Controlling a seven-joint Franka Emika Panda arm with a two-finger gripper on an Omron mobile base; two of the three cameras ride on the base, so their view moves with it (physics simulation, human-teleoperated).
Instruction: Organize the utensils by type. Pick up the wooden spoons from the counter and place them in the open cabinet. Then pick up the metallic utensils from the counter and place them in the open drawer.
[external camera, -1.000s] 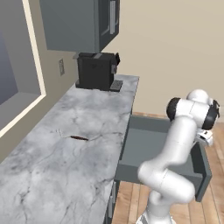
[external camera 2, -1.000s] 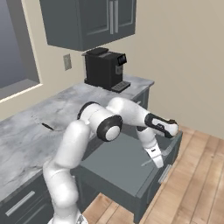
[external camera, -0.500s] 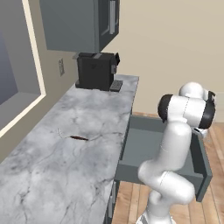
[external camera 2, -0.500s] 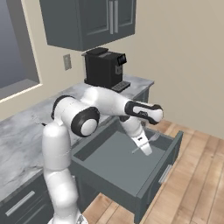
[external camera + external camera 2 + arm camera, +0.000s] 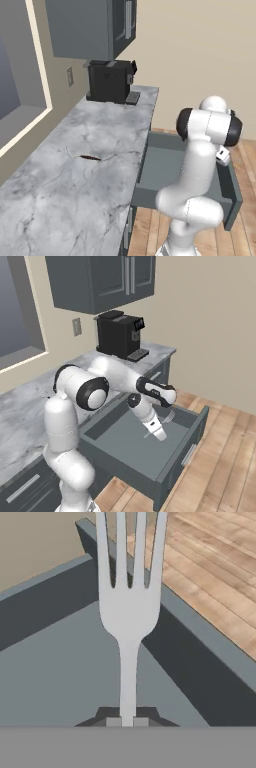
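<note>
The end effector (image 5: 127,722) is clenched on a fork (image 5: 128,607) by its handle end, above the drawer (image 5: 60,677). Light, stiff, slippery metal; likely swivels.

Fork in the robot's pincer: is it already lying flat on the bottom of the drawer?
No, the fork is clamped by its handle in the pincer and held above the drawer floor.
</note>
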